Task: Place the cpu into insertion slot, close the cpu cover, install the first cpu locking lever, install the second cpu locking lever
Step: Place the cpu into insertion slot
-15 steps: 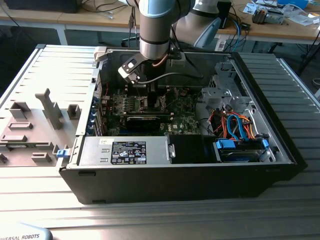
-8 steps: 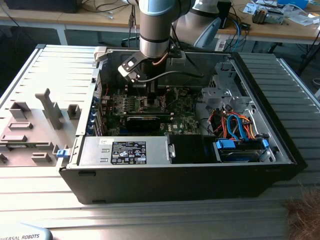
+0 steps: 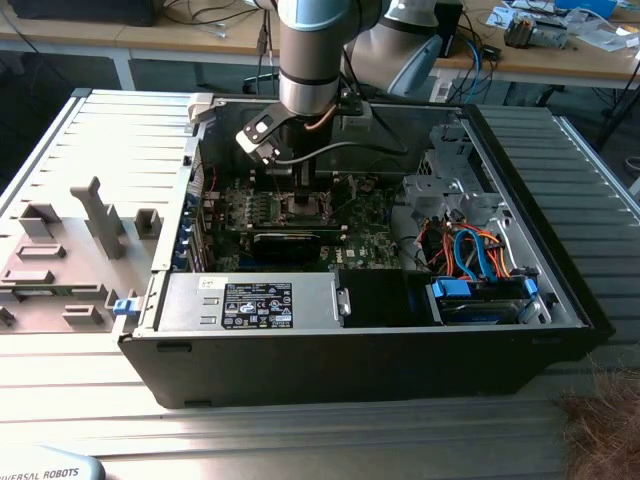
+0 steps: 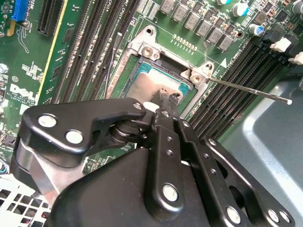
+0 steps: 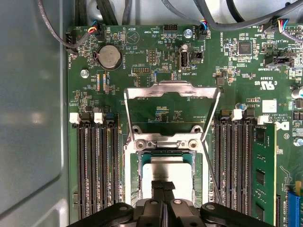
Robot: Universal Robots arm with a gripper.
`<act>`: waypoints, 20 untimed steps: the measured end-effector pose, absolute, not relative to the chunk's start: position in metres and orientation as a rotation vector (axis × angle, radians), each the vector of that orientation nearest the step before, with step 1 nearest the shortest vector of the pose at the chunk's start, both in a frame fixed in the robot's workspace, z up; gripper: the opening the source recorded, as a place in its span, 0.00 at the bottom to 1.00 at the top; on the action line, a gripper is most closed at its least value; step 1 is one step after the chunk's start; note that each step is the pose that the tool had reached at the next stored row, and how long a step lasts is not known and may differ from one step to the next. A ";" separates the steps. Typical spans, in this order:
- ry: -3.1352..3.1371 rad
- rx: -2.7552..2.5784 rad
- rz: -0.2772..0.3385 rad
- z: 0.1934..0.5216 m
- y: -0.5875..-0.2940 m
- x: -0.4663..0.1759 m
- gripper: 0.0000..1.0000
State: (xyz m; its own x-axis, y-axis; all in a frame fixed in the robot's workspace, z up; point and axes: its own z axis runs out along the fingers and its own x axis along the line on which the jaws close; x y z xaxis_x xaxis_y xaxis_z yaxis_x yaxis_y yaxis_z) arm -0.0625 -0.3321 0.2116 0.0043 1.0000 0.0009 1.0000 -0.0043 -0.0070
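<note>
The cpu (image 5: pixel 166 171), a flat square chip with a dull silver top, lies level in the insertion slot on the green motherboard (image 5: pixel 156 56). It also appears in the second wrist view as cpu (image 4: pixel 147 87). The cpu cover (image 5: pixel 173 87), a thin metal frame with a square window, stands flipped open beyond the socket. A thin wire locking lever (image 5: pixel 211 177) (image 4: pixel 246 89) sticks up beside the socket, unlatched. My gripper (image 5: pixel 164 185) (image 4: pixel 165 98) hangs straight over the chip with its black fingers pressed together, tips at or just above the chip's top. In the exterior view the gripper (image 3: pixel 303 192) reaches down into the open computer case.
Black memory slots (image 5: pixel 97 170) flank the socket, and a green memory stick (image 5: pixel 263 175) stands in one. A coin battery (image 5: pixel 109 56) and cables lie beyond the cover. The power supply (image 3: pixel 250 300), graphics card (image 3: pixel 290 240) and orange and blue cables (image 3: pixel 470 250) crowd the case.
</note>
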 end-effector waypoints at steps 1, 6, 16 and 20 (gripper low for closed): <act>-2.213 -2.222 0.007 0.212 -0.332 -0.063 0.11; -2.213 -2.222 0.007 0.216 -0.332 -0.063 0.11; -2.213 -2.222 0.007 0.224 -0.332 -0.063 0.11; -2.213 -2.222 0.007 0.229 -0.332 -0.063 0.11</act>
